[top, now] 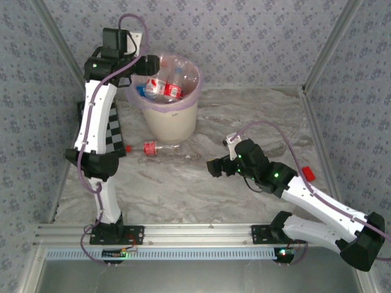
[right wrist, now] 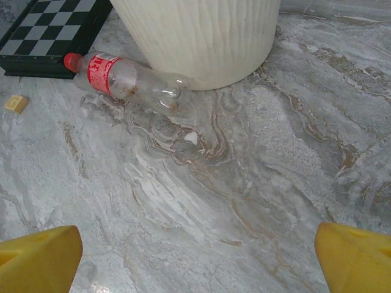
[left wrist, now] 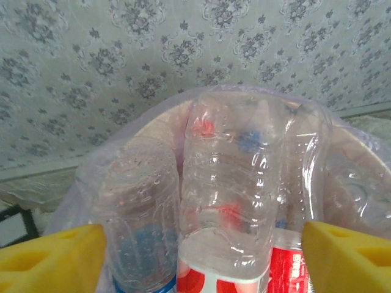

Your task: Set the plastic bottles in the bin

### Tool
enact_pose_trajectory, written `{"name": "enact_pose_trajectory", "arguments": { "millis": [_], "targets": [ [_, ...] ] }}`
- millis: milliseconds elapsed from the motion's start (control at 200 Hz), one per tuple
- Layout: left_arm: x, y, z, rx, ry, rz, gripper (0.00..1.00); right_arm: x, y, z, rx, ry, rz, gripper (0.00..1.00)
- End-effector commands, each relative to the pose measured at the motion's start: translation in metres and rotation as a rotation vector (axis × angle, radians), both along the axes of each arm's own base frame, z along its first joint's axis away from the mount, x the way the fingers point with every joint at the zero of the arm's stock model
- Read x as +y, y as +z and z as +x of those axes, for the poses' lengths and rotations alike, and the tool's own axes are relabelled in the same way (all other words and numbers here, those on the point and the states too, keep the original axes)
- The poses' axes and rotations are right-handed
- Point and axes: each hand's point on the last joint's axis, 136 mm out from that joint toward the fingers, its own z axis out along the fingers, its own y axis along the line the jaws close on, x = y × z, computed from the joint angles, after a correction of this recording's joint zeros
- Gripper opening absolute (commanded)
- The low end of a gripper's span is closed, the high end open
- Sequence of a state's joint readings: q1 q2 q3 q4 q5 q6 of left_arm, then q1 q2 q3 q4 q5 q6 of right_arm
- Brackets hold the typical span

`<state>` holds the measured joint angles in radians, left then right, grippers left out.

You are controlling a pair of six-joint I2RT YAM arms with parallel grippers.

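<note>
A black-and-white checkerboard (right wrist: 49,30) lies upper left on the grey marbled table (right wrist: 244,183) — a small tan block (right wrist: 16,104) sits just below it.

Even soft light, faint shadows; left-wrist view perhaps blurred

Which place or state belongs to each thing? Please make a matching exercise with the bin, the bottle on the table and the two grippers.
Things:
1. bin
2. red-capped bottle
3. left gripper
4. right gripper

Places or states:
A. open above the bare table
B. open over the bin's contents
C. upright, with bottles inside
D. lying on its side at the foot of the bin

Pairs: 1-C, 2-D, 3-B, 4-A
</note>
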<state>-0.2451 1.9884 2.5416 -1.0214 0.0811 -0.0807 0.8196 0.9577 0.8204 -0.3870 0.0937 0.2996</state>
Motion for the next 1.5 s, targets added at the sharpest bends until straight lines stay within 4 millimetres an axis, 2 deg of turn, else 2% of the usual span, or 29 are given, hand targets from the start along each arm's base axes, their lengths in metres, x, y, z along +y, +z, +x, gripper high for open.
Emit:
{"name": "enact_pose_trajectory", "arguments": {
  "millis": [0,115,210,455,625,705,755,890,1020,1124,1184,1244,1319,1339,1424,1494],
  "targets": [
    [-0.012,0.001,0.001,-0.025,-0.019,0.005,0.72,0.003,-0.002,0.001,0.004,0.0,0.007,1.0],
    [-0.022,-0.025,0.006,0.033,-0.032,0.018,0.7,0.005,-0.003,0.0,0.007,0.004,0.006,1.0],
    [-0.028,-0.037,0.01,0.058,-0.035,0.013,0.66,0.006,-0.003,0.0,0.005,0.006,0.005,1.0],
    [-0.034,-0.049,0.015,0.084,-0.042,0.007,0.61,0.013,0.0,0.005,-0.017,0.036,-0.019,1.0],
    [-0.036,-0.063,0.017,0.127,-0.047,0.019,0.6,0.032,-0.003,0.013,-0.064,0.142,-0.1,1.0],
    [-0.036,-0.059,0.015,0.12,-0.051,0.015,0.6,0.042,-0.009,0.017,-0.104,0.193,-0.143,1.0],
    [-0.037,-0.047,0.012,0.094,-0.059,-0.002,0.61,0.049,-0.011,0.021,-0.134,0.223,-0.163,1.0],
    [-0.037,0.0,-0.002,-0.005,-0.08,-0.056,0.79,0.073,-0.023,0.031,-0.25,0.316,-0.233,1.0],
    [-0.032,0.043,-0.026,-0.091,-0.089,-0.086,0.93,0.098,-0.042,0.042,-0.33,0.411,-0.338,1.0],
    [-0.022,0.071,-0.055,-0.134,-0.081,-0.108,0.99,0.121,-0.06,0.054,-0.405,0.471,-0.417,1.0],
    [-0.013,0.078,-0.076,-0.142,-0.063,-0.12,1.0,0.136,-0.07,0.062,-0.444,0.494,-0.48,1.0],
    [-0.001,0.08,-0.098,-0.152,-0.03,-0.136,1.0,0.149,-0.082,0.07,-0.468,0.515,-0.54,1.0],
    [0.025,0.072,-0.129,-0.153,0.042,-0.177,1.0,0.165,-0.094,0.079,-0.508,0.533,-0.591,1.0],
    [0.035,0.076,-0.142,-0.171,0.064,-0.196,1.0,0.169,-0.097,0.081,-0.515,0.536,-0.601,1.0],
    [0.073,0.058,-0.181,-0.178,0.181,-0.24,1.0,0.18,-0.108,0.092,-0.53,0.54,-0.631,0.99],
    [0.095,0.044,-0.21,-0.149,0.25,-0.249,1.0,0.185,-0.116,0.101,-0.541,0.528,-0.657,0.99]
  ]
}}
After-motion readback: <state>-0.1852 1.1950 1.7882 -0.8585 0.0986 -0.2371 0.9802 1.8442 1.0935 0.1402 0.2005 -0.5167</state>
